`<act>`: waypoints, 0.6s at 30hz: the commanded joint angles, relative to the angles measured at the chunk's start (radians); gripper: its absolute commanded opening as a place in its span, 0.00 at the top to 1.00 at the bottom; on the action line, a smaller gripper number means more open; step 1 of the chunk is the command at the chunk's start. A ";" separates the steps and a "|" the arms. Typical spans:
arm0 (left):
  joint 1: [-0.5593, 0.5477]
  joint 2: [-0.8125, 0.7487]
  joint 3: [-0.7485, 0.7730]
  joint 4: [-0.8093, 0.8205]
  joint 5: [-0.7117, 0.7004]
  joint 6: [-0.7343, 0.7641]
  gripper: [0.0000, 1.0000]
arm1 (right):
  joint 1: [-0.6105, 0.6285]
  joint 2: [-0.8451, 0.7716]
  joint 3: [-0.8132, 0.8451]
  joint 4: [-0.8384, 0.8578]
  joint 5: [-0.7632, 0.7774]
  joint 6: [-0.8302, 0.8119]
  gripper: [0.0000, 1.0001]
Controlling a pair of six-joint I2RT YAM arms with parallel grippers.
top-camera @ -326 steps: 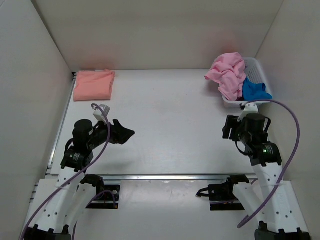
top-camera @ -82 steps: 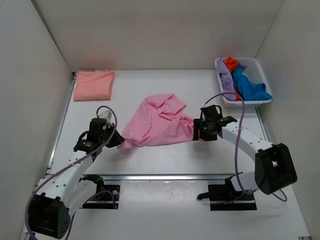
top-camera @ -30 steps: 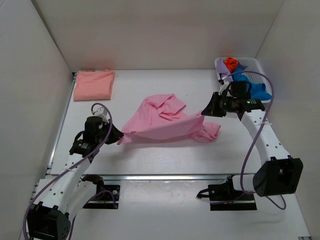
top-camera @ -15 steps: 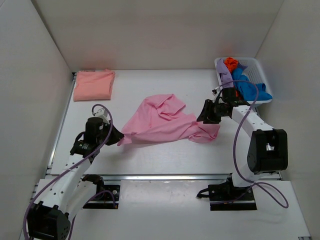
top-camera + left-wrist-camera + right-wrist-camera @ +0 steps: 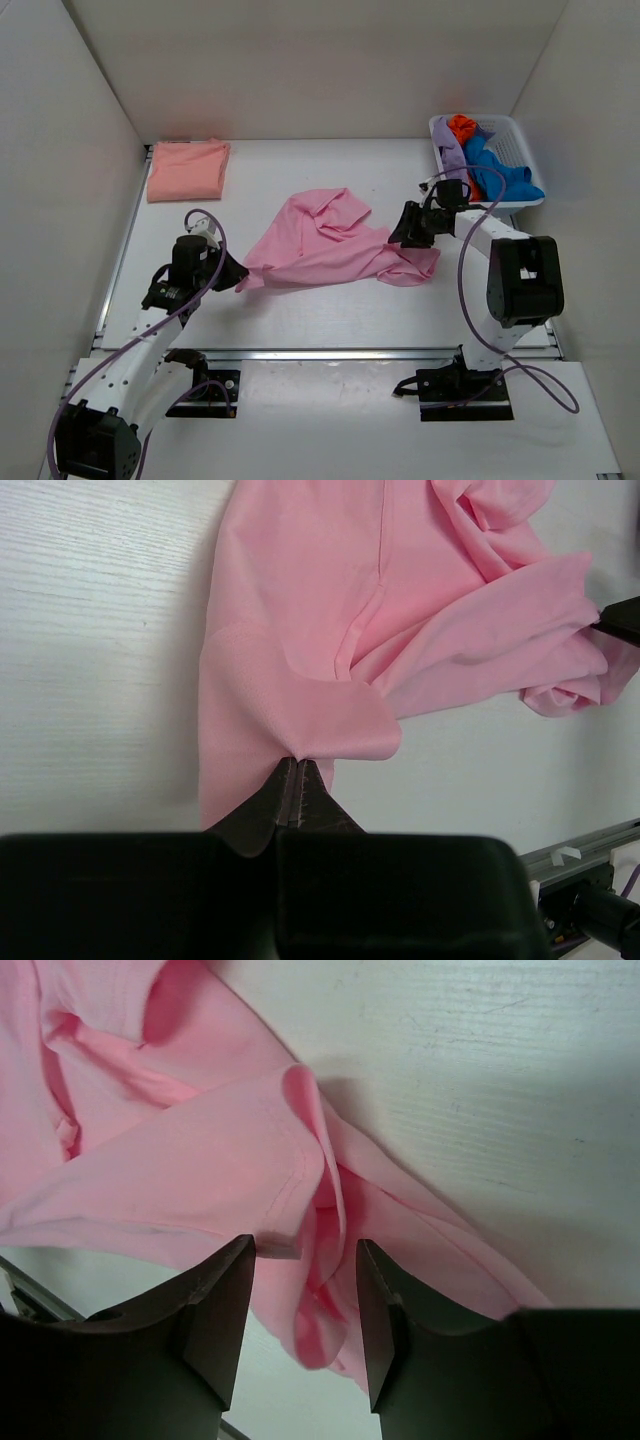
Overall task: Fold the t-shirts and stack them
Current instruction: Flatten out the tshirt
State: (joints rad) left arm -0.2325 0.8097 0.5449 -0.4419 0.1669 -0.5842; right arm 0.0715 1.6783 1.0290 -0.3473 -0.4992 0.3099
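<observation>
The light pink t-shirt lies crumpled mid-frame; the salmon t-shirt sits folded at upper left. Being limp, light cloth, the pink one will likely drag and bunch, so hems make the best holds. The left gripper pinches its lower-left edge; the right gripper stands part-open astride a right-end fold. No writing shows.

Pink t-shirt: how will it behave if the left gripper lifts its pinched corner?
Likely floppy: the pink t-shirt lies in soft folds and wrinkles. It would probably drape and trail from the left gripper, not rise flat.
</observation>
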 commanded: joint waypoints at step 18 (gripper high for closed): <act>0.001 0.002 -0.013 0.035 0.017 -0.005 1.00 | -0.006 -0.002 0.036 0.100 -0.148 0.069 0.58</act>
State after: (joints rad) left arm -0.2329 0.8219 0.5411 -0.4320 0.1715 -0.5850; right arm 0.0685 1.6863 1.0370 -0.2577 -0.6289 0.3740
